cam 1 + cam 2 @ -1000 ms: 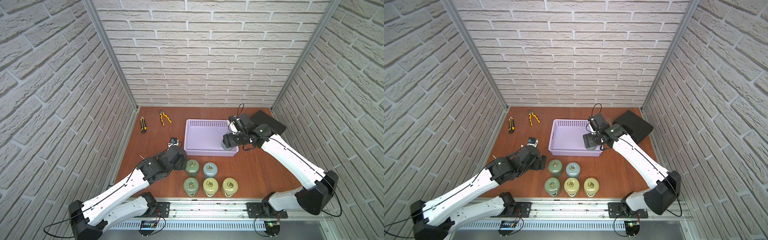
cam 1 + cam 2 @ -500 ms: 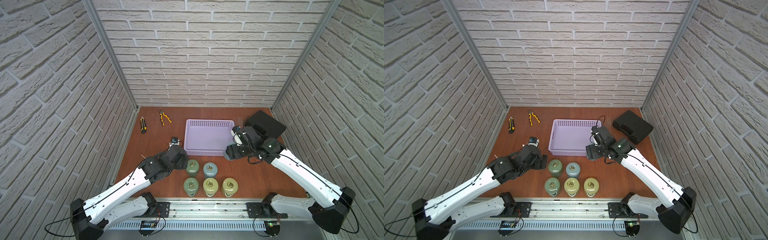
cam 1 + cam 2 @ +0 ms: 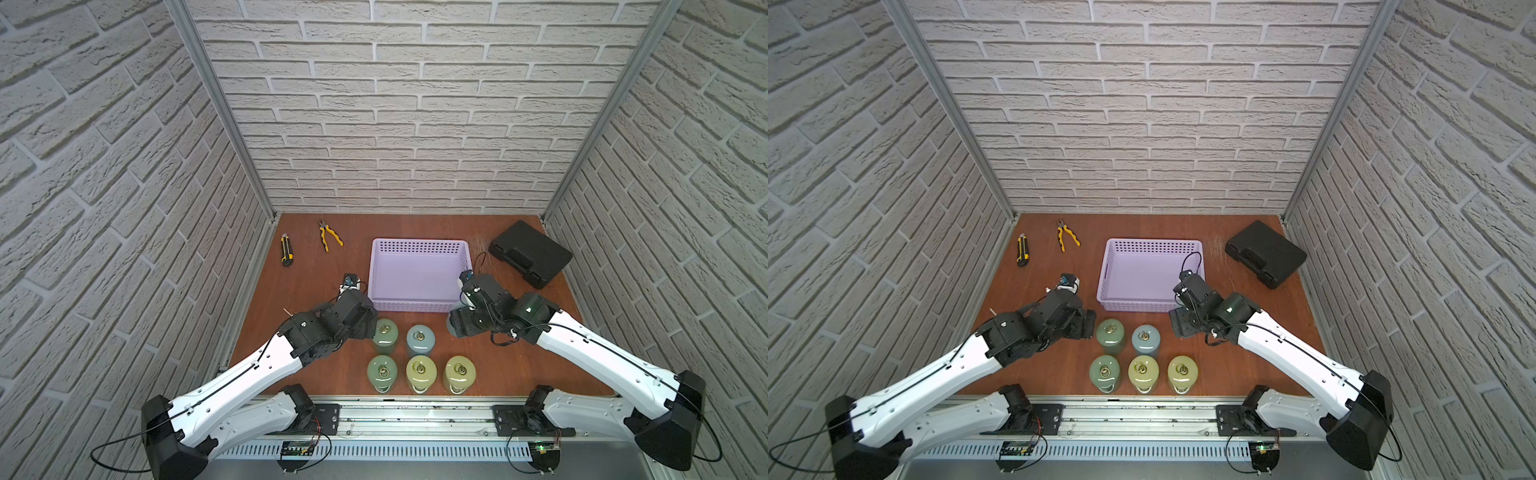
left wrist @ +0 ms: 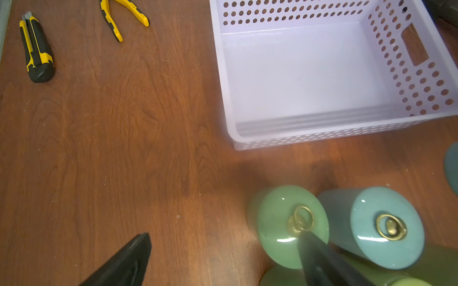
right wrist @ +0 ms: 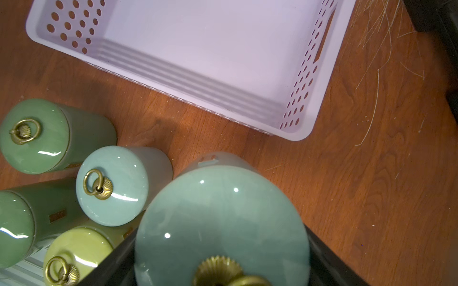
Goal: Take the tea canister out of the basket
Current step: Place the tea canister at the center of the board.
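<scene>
The right end effector [image 5: 220,252] is clamped on the teal tea canister [image 5: 218,203], which is outside the basket [image 3: 419,248], just off its robot-side right corner, over the worktop [image 3: 316,291]. The left end effector [image 4: 225,236] stands spread apart and empty off the basket's robot-side left corner, beside five other canisters [image 3: 421,368] standing upright just in front of the basket.

Worktop [image 3: 316,274] reddish-brown, wood-grained; basket [image 3: 419,248] lavender, its sides dotted with rows of round holes; tea canister [image 5: 220,213] glossy pale teal, with a brass shell knob; by the worktop's front edge, one green canister [image 3: 385,332], one blue-grey canister [image 3: 420,337], one sage canister [image 3: 382,372], two yellow-green canisters [image 3: 421,370] [image 3: 459,370], all with brass rings; case [image 3: 528,253] black; knife [image 3: 286,250] and pliers [image 3: 330,236] black and yellow.
</scene>
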Controlling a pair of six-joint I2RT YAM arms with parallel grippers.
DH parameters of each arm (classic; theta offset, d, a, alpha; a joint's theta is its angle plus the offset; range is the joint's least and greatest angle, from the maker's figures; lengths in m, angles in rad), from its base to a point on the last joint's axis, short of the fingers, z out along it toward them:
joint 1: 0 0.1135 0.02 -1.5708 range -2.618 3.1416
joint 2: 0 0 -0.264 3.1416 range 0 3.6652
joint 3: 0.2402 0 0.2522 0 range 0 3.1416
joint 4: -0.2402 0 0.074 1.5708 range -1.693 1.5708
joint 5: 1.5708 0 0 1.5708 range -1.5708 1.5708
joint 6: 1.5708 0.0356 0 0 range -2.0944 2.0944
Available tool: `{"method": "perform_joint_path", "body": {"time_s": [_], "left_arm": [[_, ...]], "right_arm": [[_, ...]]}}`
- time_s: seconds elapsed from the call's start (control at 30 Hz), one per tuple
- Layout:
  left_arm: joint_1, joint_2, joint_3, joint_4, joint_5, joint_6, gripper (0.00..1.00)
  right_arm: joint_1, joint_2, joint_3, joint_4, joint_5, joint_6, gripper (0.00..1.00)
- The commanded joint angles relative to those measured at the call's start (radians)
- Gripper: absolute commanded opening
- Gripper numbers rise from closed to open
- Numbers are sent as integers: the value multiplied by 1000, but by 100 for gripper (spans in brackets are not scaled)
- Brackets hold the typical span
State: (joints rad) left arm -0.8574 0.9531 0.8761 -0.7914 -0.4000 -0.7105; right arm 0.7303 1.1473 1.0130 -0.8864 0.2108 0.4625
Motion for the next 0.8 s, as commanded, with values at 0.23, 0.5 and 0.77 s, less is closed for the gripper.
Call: {"method": "perform_joint_path", "body": {"time_s": [0.23, 0.5, 0.77], "left_arm": [[7, -30, 17, -10, 13, -6, 98], [8, -51, 17, -26, 9, -4, 98], [11, -56, 17, -34, 4, -6, 98]], "right_arm": [[46, -11, -52, 148, 90, 81, 43], [59, 15, -97, 197, 95, 122, 43], [67, 59, -121, 235, 92, 137, 43]]}}
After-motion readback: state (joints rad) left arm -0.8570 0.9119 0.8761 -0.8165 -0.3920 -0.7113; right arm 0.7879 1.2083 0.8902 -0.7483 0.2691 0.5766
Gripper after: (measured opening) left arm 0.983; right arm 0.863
